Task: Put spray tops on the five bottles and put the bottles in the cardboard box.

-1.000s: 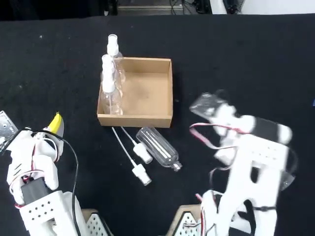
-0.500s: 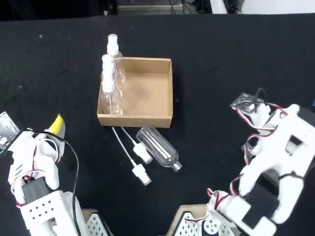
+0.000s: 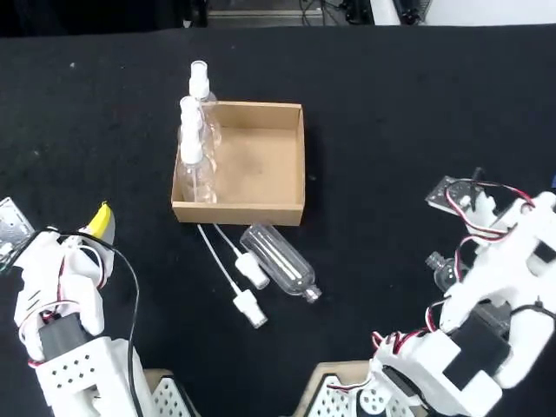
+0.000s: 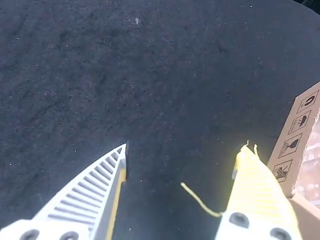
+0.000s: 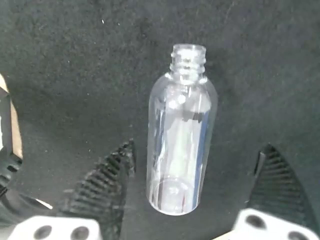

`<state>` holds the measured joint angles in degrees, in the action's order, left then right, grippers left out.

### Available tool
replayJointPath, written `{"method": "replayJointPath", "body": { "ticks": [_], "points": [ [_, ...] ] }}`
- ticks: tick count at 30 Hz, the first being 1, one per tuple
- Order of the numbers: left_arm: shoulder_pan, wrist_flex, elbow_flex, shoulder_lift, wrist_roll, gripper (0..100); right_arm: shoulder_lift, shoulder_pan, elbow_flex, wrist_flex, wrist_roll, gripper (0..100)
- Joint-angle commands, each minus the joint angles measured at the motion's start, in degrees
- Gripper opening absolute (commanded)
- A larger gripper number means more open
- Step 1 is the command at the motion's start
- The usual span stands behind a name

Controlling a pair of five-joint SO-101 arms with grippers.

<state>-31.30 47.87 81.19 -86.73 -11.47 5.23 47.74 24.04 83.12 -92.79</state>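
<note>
An uncapped clear bottle (image 5: 181,142) rests on the black cloth between the spread fingers of my right gripper (image 5: 197,148), which is open and not touching it. In the high view this bottle (image 3: 441,271) peeks out beside the right arm near the table's right edge. The cardboard box (image 3: 261,208) holds three bottles with spray tops (image 3: 193,161) along its left wall. A second uncapped bottle (image 3: 280,261) lies in front of the box, beside two loose spray tops (image 3: 252,271) (image 3: 248,307). My left gripper (image 4: 185,147) hovers open and empty over bare cloth at the front left.
The box's corner (image 4: 298,131) shows just beyond my left gripper's yellow finger (image 3: 99,219). Black cloth covers the whole table (image 3: 391,104). The right half of the box floor (image 3: 261,161) is free.
The right arm has swung away from the box's right side toward the table's right front and now sits over the uncapped bottle. The left arm has not moved.
</note>
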Motion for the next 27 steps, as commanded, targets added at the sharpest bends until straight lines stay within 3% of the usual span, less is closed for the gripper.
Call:
{"method": "replayJointPath", "body": {
  "ticks": [1, 6, 14, 22, 24, 27],
  "points": [
    [-0.3, -1.3, -0.9, -0.7, -0.4, 32, -0.8, 1.8, -0.7, -1.0, -0.5, 35.4],
    [-0.3, -1.3, -0.9, -0.7, -0.3, 32, -1.8, 1.8, 2.9, -1.7, -0.4, 35.4],
    [-0.3, -1.3, -0.9, -0.7, -0.3, 32, -4.4, 2.1, 9.5, -14.1, 0.1, 35.4],
    [-0.3, -1.3, -0.9, -0.7, -0.3, 32, -4.2, 0.1, 11.1, -21.0, 17.8, 35.1],
    [-0.3, -1.3, -0.9, -0.7, -0.3, 32, -4.4, -0.5, 11.4, -23.2, 20.3, 31.0],
    [-0.3, -1.3, -1.0, -0.7, -0.3, 32, -4.7, -1.4, 11.5, -24.5, 22.1, 14.8]
  ]
}}
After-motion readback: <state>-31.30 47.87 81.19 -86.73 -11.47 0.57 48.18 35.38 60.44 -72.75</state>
